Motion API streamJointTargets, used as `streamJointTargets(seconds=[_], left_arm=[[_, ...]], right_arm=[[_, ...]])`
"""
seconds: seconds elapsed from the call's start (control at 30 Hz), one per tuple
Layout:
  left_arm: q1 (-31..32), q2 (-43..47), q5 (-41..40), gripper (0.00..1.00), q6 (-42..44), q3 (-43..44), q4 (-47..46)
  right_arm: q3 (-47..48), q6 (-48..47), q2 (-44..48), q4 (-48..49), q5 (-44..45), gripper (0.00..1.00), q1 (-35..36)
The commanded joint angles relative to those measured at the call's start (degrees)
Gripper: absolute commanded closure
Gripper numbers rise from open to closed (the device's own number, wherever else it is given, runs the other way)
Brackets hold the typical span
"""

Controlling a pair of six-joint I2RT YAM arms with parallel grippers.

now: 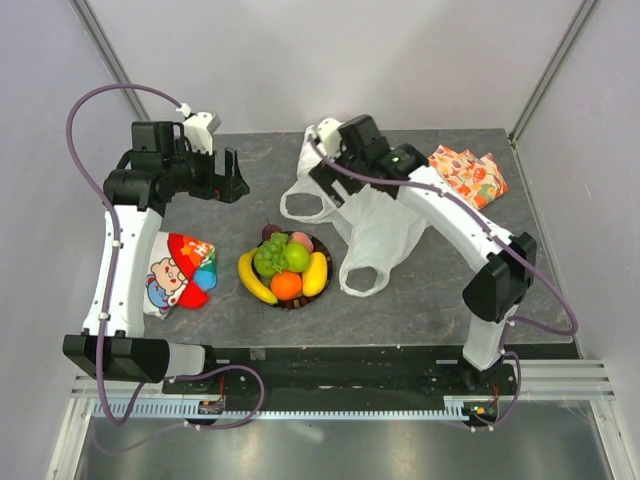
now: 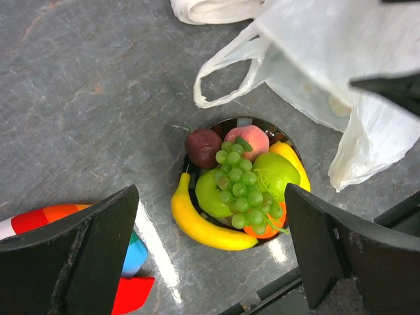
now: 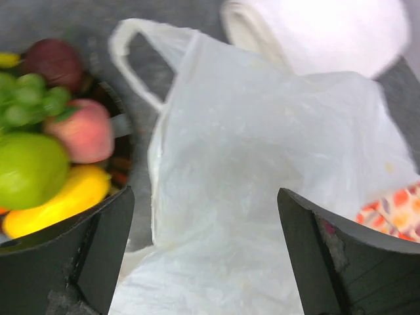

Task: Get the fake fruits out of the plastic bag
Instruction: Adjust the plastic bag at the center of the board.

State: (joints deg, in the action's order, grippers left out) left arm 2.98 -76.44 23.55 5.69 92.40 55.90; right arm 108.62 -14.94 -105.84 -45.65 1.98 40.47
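The fake fruits lie heaped on a dark-rimmed plate [image 1: 297, 303] at the table's front middle: grapes [image 1: 270, 255], a green apple [image 1: 296, 257], an orange [image 1: 286, 285] and two bananas [image 1: 254, 280]. In the left wrist view I see the grapes [image 2: 246, 187], a banana [image 2: 207, 226], a dark red fruit [image 2: 202, 146] and a pink one [image 2: 248, 139]. The white plastic bag [image 1: 378, 230] lies crumpled to the plate's right. My right gripper [image 1: 320, 178] is open above the bag [image 3: 262, 164]. My left gripper [image 1: 226, 178] is open and empty, high above the plate's left.
A white cloth roll [image 1: 322, 135] lies behind the bag. An orange fruit-patterned fabric [image 1: 468, 172] lies at the back right. A colourful printed cloth [image 1: 180, 272] lies left of the plate. The table's front edge runs just below the plate.
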Motion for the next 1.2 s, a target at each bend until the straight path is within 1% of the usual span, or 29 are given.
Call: streamJointTargets(seconds=[0.0, 0.07, 0.13, 0.17, 0.2, 0.27, 0.33, 0.4, 0.43, 0.47, 0.53, 0.57, 0.6, 0.67, 0.73, 0.8, 0.9, 0.97, 1.03, 1.07, 1.13, 1.17], left_arm=[[-0.08, -1.60, -1.14, 0.01, -2.27, 0.06, -4.48], [0.00, -3.00, -1.31, 0.01, -2.00, 0.67, -4.40], [-0.17, -4.14, -1.75, 0.01, -1.39, 1.46, -4.48], [-0.08, -4.33, -2.10, 0.01, -1.30, 1.64, -4.66], [-0.08, -4.67, -2.19, 0.01, -1.21, 1.90, -5.18], [-0.08, -5.73, -2.72, 0.01, -1.47, 3.04, -5.19], [0.00, -6.08, -2.81, 0.01, -1.91, 3.75, -5.19], [-0.08, -6.26, -2.90, 0.01, -1.56, 3.84, -5.19], [-0.08, -6.35, -3.24, 0.01, -1.30, 3.67, -5.19], [-0.08, -6.17, -3.16, 0.01, -1.21, 3.49, -5.19], [-0.08, -6.09, -3.51, 0.01, -1.12, 3.05, -5.19], [-0.08, -6.00, -3.60, 0.01, -1.12, 2.96, -5.19], [-0.08, -5.82, -3.51, 0.01, -1.21, 2.87, -5.19], [-0.08, -5.82, -3.51, 0.01, -1.12, 2.43, -5.36], [-0.08, -5.82, -3.69, 0.01, -0.95, 1.47, -5.54], [-0.08, -5.91, -3.69, 0.01, -1.12, 0.86, -5.98], [-0.08, -6.70, -3.34, 0.01, -1.39, 0.06, -6.33], [-0.08, -7.31, -2.72, 0.01, -1.56, 0.06, -6.42], [-0.08, -7.66, -2.55, 0.01, -1.56, 0.41, -6.42], [-0.08, -7.93, -2.54, 0.01, -1.48, 0.59, -6.50], [-0.08, -8.19, -2.46, 0.01, -1.12, 1.03, -6.33], [-0.08, -8.37, -2.37, 0.01, -0.95, 1.20, -6.42]], right_arm=[[-0.60, 4.92, 6.08, 4.77, 3.03, 0.02, -4.51], [-1.21, 4.31, 7.23, 4.52, -3.61, 0.02, -6.88], [-1.74, 0.38, 6.88, -0.39, -11.17, 0.02, -7.77], [-2.53, -0.09, 7.05, -1.45, -15.38, 0.02, -7.86], [-5.84, -0.09, 7.58, -1.55, -16.47, 0.02, -7.95], [-9.28, -0.01, 8.02, -1.20, -18.76, 0.02, -8.12], [-13.25, 0.70, 6.63, -1.02, -17.89, 0.02, -8.56], [-15.44, 3.07, 4.95, -0.15, -15.96, 0.02, -11.10], [-15.63, 3.77, 2.94, 0.38, -16.13, 0.02, -12.68], [-15.54, 4.39, 1.97, 0.82, -16.04, 0.02, -16.17], [-13.27, 5.45, -1.02, 1.79, -12.71, 0.02, -19.53], [-11.86, 5.62, -1.90, 1.79, -11.92, 0.02, -22.68], [-9.07, 5.88, -2.61, 1.96, -11.04, 0.02, -24.11], [-6.41, 6.06, -3.93, 1.97, -7.61, 0.02, -27.27], [-3.77, 6.41, -4.02, 1.88, -4.46, 0.02, -28.42], [-3.76, 6.15, -3.41, 2.14, -3.91, 0.02, -28.78], [-6.22, 6.67, -1.74, 2.67, -8.73, 0.02, -28.69], [-7.54, 6.77, -0.77, 2.67, -16.17, 0.02, -28.17], [-7.46, 6.68, 0.98, 2.32, -19.10, 0.02, -26.85], [-6.15, 6.16, 1.86, 2.23, -22.42, 0.02, -26.50], [-3.69, 5.36, 4.50, 0.83, -26.04, 0.02, -25.97], [-1.07, 4.75, 5.46, -0.13, -29.98, 0.02, -25.88]])
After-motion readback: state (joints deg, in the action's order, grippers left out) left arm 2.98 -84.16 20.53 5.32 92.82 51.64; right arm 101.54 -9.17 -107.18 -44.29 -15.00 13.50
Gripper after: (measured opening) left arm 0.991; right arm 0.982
